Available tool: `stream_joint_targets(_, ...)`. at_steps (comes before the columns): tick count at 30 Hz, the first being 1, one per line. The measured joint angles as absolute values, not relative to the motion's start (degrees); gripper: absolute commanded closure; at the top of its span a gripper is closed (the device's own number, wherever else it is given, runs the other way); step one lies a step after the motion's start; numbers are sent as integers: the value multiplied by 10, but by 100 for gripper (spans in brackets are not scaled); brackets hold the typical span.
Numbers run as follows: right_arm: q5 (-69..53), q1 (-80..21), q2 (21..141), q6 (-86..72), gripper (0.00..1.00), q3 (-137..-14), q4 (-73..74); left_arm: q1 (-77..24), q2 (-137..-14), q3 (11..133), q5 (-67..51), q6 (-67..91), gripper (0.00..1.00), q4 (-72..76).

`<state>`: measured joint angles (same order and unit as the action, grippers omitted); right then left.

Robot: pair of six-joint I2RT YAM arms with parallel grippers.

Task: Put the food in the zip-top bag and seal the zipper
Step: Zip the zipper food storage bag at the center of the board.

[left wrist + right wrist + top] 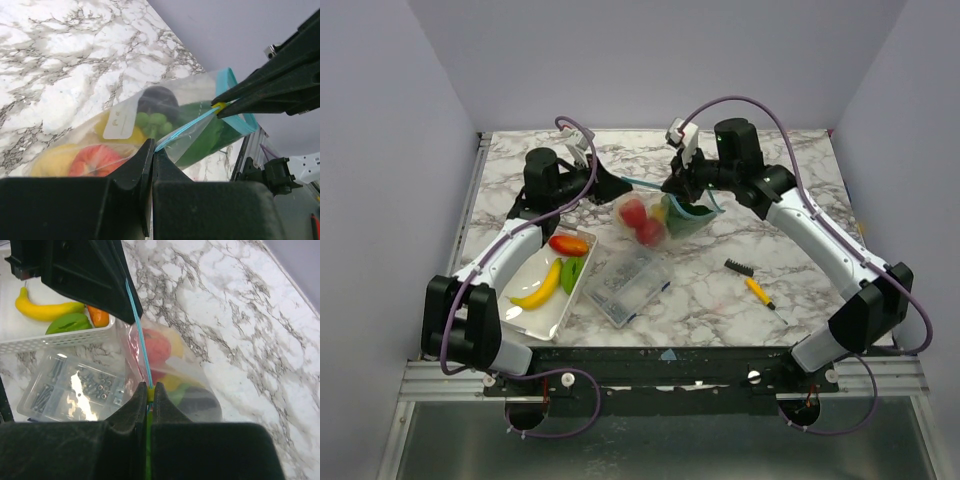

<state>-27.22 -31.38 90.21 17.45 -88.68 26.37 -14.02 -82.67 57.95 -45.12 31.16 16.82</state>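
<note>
The clear zip-top bag (655,218) hangs between my two grippers at the back of the table, holding red apples (640,222), yellow fruit and green pieces. Its light blue zipper (187,129) is stretched taut. My left gripper (616,183) is shut on the zipper's left end (154,148). My right gripper (672,187) is shut on the small yellow slider (150,390) on the zipper (138,325). A banana (540,287), a green piece (571,273) and an orange-red piece (568,244) lie in the white tray (535,320).
A clear rigid box (625,285) of small metal parts stands in front of the bag, next to the tray. A black brush and a yellow-handled screwdriver lie on the marble at the right. Grey walls close in the table on three sides.
</note>
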Motion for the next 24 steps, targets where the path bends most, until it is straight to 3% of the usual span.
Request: stream_joint_targets(24,-171,-285,810,146,100,-797,281,-64,-860,641,-313,319,100,75)
